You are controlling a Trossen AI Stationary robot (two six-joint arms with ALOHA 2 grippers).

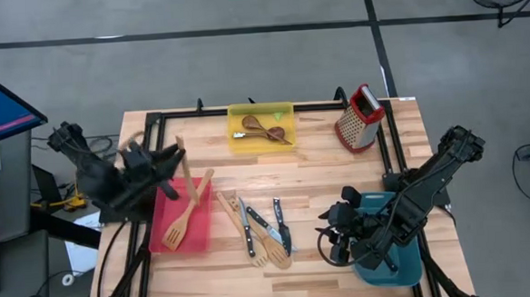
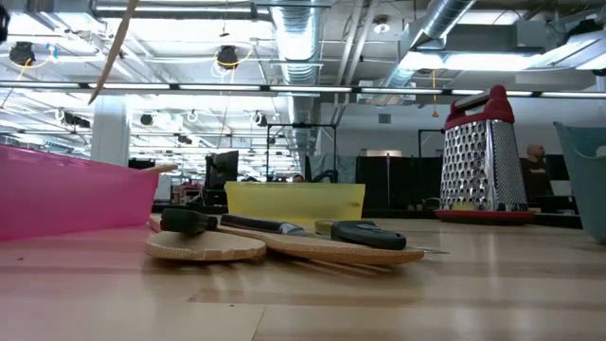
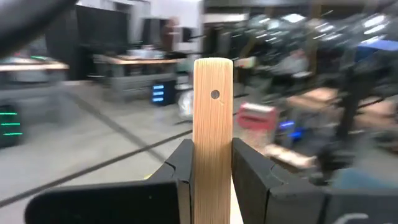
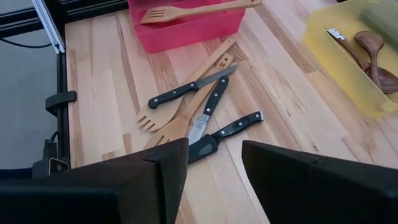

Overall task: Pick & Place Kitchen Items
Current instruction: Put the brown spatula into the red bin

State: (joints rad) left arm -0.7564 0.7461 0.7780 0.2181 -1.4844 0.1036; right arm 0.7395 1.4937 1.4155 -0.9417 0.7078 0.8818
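While pinched at its handle by left gripper (image 3: 211, 171) above red rectangular bin (image 1: 174, 237), pale wooden spatula (image 3: 212, 124) seems light, stiff; right gripper (image 4: 214, 168) spread, idle.

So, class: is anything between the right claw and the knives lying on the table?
Nothing visible. The right claw, its fingers apart and empty, looks across bare table straight at the knives, which lie tangled with wooden spatulas.

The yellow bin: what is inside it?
Inside the yellow bin lie two dark wooden spoons. The low view shows only its wall, so its contents are hidden there.
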